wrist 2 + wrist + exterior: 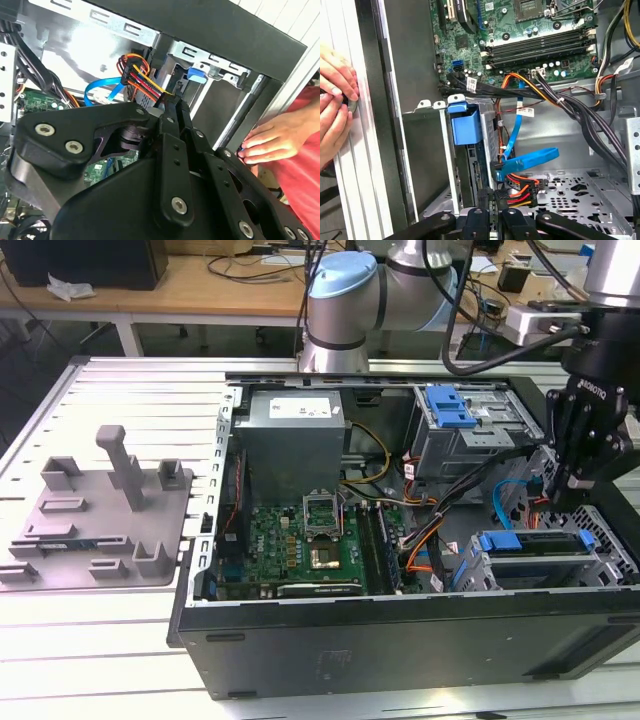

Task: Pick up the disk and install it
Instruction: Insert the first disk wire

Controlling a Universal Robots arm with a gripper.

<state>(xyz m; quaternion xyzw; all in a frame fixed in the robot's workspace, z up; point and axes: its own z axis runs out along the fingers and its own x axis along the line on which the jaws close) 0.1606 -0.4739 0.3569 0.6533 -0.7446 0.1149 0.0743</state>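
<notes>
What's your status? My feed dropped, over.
Gripper low inside case, beside drive cage. Disk sits in cage, blue bracket showing. Person's hand beside case.

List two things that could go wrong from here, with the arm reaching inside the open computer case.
1. The claw sits low among loose wiring. The blue cable and the orange-and-yellow cable bundle could snag on it if it moves.
2. A person's hand rests just outside the case wall, close to the claw, so a sideways move might strike or pinch it.

the arm [345, 295] bends over, gripper [572, 500] pointing down at a slight tilt.
</notes>
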